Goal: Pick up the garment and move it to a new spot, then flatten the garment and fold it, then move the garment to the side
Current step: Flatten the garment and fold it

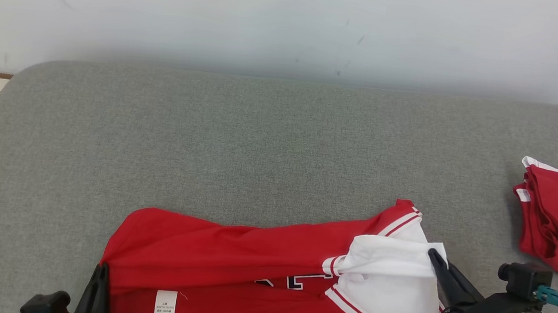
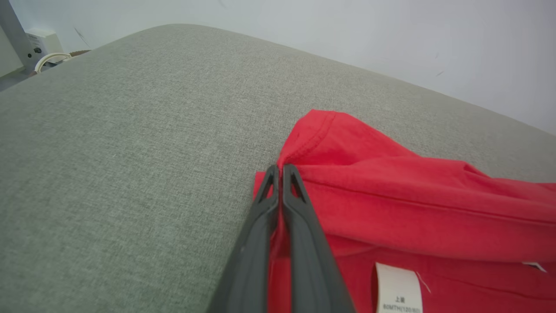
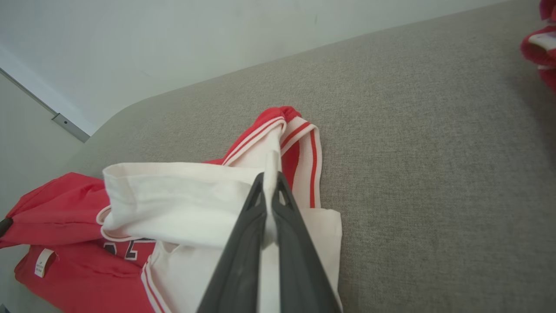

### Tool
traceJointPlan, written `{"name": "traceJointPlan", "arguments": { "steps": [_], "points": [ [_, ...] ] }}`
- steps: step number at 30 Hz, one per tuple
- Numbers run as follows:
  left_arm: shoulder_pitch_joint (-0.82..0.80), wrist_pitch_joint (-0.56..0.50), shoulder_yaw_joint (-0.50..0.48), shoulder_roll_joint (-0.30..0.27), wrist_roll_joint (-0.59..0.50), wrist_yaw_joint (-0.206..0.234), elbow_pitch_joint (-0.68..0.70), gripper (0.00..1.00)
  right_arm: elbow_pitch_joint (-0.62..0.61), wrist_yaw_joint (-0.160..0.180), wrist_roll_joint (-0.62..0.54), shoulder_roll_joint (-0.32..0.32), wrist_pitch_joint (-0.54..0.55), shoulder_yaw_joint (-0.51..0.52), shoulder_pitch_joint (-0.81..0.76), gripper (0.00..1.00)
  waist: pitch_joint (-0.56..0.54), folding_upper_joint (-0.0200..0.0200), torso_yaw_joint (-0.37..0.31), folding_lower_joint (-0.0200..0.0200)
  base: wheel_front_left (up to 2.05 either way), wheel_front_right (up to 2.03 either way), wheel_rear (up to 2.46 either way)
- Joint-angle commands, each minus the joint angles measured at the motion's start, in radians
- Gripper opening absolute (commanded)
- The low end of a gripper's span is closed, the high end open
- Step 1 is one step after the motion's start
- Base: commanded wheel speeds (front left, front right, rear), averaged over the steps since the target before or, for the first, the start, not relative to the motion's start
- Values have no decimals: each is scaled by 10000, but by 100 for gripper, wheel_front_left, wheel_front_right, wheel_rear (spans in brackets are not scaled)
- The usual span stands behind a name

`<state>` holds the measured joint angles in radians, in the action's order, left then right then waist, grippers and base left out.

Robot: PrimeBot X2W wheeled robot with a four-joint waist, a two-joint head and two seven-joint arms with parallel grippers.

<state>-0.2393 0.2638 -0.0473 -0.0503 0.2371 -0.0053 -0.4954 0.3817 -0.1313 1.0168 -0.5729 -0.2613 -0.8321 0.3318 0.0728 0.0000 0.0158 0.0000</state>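
**Red and white: the jersey (image 1: 226,252) pinched at both ends on the grey cushion (image 1: 260,140)**

Head view. The jersey is mostly red. It has a white sleeve part with red stripes along its trim, and dark letters with a white outline that are partly hidden under a fold. A small white care label (image 1: 166,303) sits near its left end. The jersey lies at the near edge of the cushion, in the lower middle of the view, and the bottom edge cuts it partly off. Its long axis runs from left to right across the view. The upper red edge is folded over toward the robot, and a striped cuff points up and to the right, away from the robot. The left gripper (image 1: 101,269) is at the red left end and the right gripper (image 1: 433,253) is at the white right end. A second pile of red clothing (image 1: 557,223) lies well apart at the right edge. A pale wall (image 1: 289,23) stands behind the cushion.

Left wrist view. The two dark fingers are pressed together on a corner of the red cloth, with a thin layer of it between them. The folded red edge runs away to the right, and the care label shows at the bottom.

Right wrist view. The fingers are closed on a white fold of the jersey, which rises between them. The striped cuff points up past the fingertips, and the red body stretches to the left.
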Motion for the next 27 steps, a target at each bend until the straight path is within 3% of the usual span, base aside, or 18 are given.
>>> {"name": "traceJointPlan", "arguments": {
  "steps": [1, 7, 11, 12, 13, 14, 15, 23, 27],
  "points": [
    [257, 7, 3, -10, -4, 56, 24, 0, -65, 13, -100, -57, -45, 84, -122, 0, -14, 0, -12, 0, 0, 0, 0],
    [475, 7, -68, -12, 20, 133, 238, 0, -636, 13, -367, 35, -45, 794, -826, 0, -99, 0, -45, 0, 0, 0, 0],
    [522, 7, 6, -11, -1, 81, 80, 0, -576, 13, -513, 134, -45, 685, -1086, 0, -75, 0, -112, 0, 0, 0, 0],
    [526, 7, 20, -13, -4, 78, -1, 0, -451, 13, -515, 155, -45, 611, -1103, 13, -68, 0, -128, 0, 0, 0, 0],
    [518, 7, 23, -11, 15, 100, -57, 43, -357, 13, -605, 170, -45, 523, -1052, 100, -61, 0, -137, 0, 0, 0, 0],
    [500, 7, 21, -11, 27, 129, -59, 75, -317, 13, -627, 230, -45, 560, -965, 100, -54, 0, -145, 0, 0, 0, 0],
    [492, 7, 28, -13, -34, 162, -55, 100, -282, 13, -590, 293, -45, 677, -918, 100, -45, 0, -149, 0, 0, 0, 0],
    [781, 7, -171, -6, -257, 503, 571, 100, -445, 13, -1440, 572, -45, 1964, -1157, 100, -97, 0, -66, 0, 0, 0, 0],
    [1009, 7, -168, -9, -243, 603, 745, 100, -614, 13, -1910, 834, -43, 1889, -1192, 100, -256, 0, 35, 0, 0, 0, 0]
  ]
}}
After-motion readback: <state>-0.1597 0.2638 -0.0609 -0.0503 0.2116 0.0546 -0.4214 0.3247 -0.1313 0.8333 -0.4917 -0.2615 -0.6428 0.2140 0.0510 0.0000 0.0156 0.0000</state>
